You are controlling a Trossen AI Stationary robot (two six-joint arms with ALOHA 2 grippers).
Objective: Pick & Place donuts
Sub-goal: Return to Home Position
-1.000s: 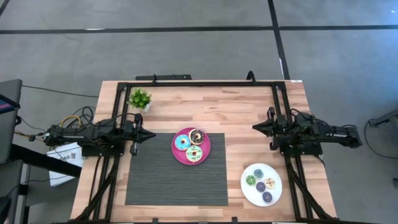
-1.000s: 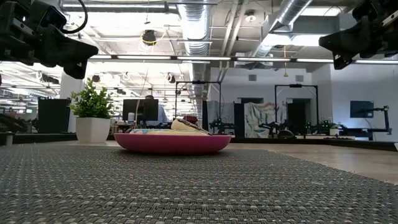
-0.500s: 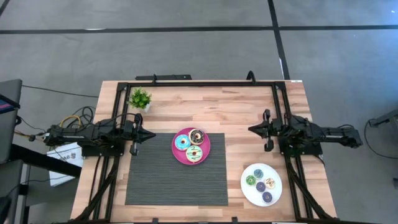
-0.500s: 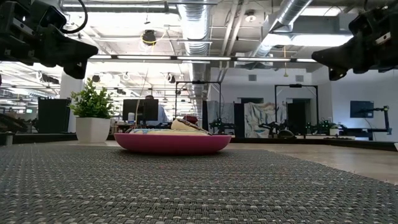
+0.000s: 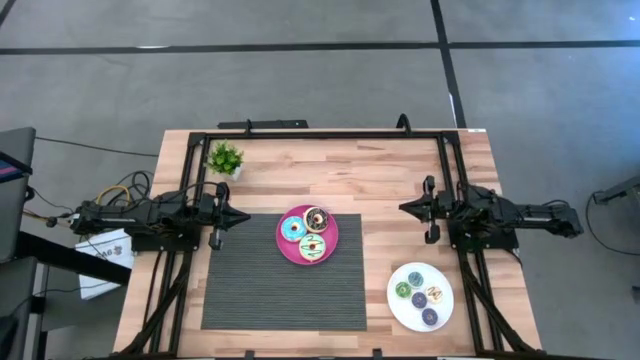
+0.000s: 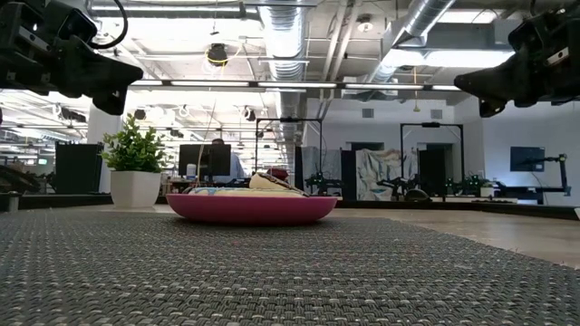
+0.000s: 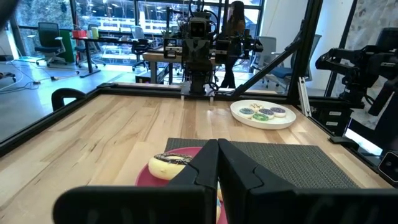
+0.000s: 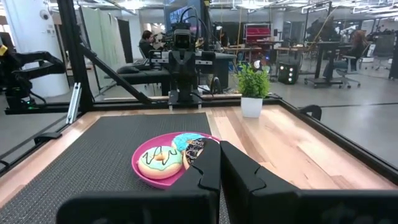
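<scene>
In the high view, the left claw (image 5: 244,215) reached over one corner of the mat (image 5: 280,290). The right claw (image 5: 404,208) sat over the bare surface (image 5: 400,170) on the opposite side. Both pointed inward, and neither was over a plate. The pink plate (image 5: 332,240) lay between them, overlapping the mat's edge. It carried three donuts: one blue-iced donut (image 5: 292,229), one chocolate donut (image 5: 316,217) and one green-iced donut (image 5: 312,245). The white plate (image 5: 445,285), near a corner on the right arm's side, carried five small donuts (image 5: 419,299), as far as could be counted. One potted plant (image 5: 225,157) stood near a corner on the left arm's side. In the low view, both claws hung high above the surface, and the pink plate rested flat on the mat. In the left wrist view, the left claw's fingers were pressed together with nothing between them; the pink plate lay just ahead and the white plate well beyond it. In the right wrist view, the right claw was likewise clenched and empty, facing the pink plate with the plant farther off. Judged from this layout, the step in hand was the return to the rest pose, with placing finished. The next move called for no grasp, only parking both arms clear of the plates. Totals: two claws, two plates, eight donuts, one mat, one plant.
</scene>
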